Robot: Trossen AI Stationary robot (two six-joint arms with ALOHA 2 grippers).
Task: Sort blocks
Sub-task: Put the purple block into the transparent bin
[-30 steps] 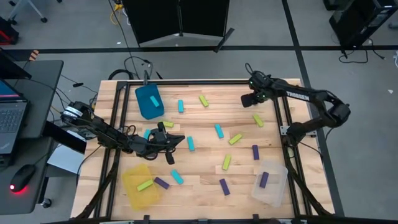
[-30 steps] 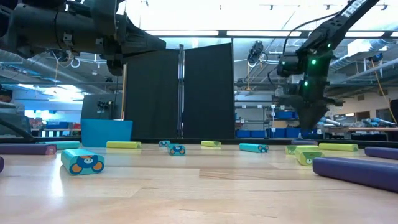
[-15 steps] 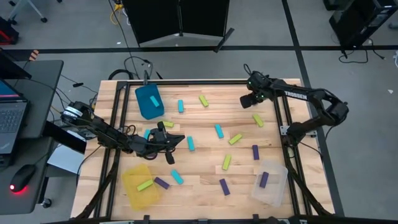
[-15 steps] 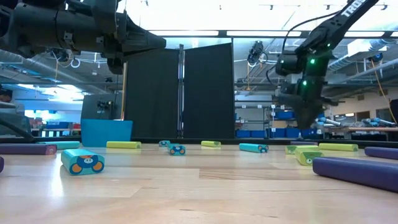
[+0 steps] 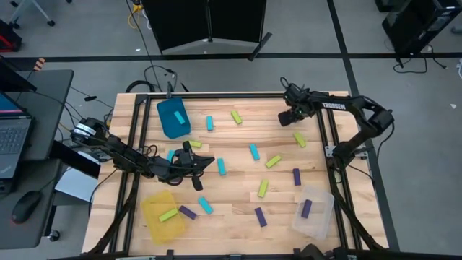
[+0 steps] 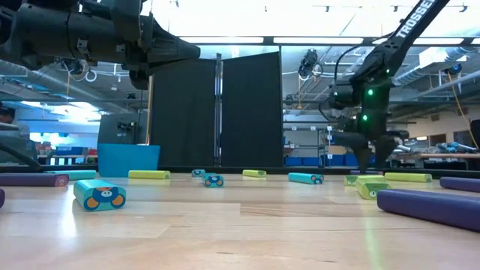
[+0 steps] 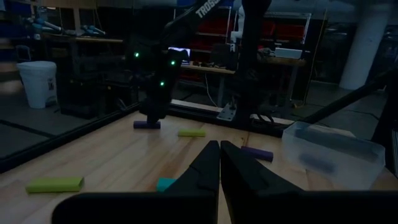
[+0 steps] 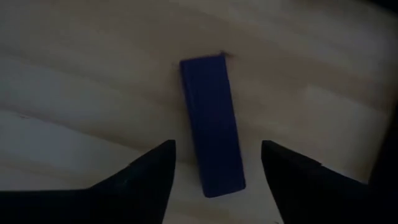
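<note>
The wooden counter point(image 5: 238, 217) fills the middle of the high view, with a dark frame around it. Three bins stand on it: a teal bin point(image 5: 173, 118) at the upper left holding one cyan block, a yellow bin point(image 5: 163, 217) at the lower left holding one lime block, and a clear bin point(image 5: 313, 211) at the lower right holding one purple block.

The left arm reaches in from the left edge; the left gripper point(image 5: 208, 162) hangs over the counter's left-centre, its fingers point(image 7: 208, 163) clenched together with nothing between them. The right arm comes in from the right edge, and the right gripper point(image 5: 286, 115) hangs at the upper right of the counter. Its fingers point(image 8: 149, 171) are spread apart, straddling a purple block point(image 8: 212, 143) that lies flat on the wood directly beneath, untouched on either side.

The remaining blocks point(image 5: 254, 152) lie scattered across the centre and right of the counter: cyan, lime and purple bars, mostly well apart. In the low view a cyan block point(image 6: 99, 195) with a printed end lies at lower left.
</note>
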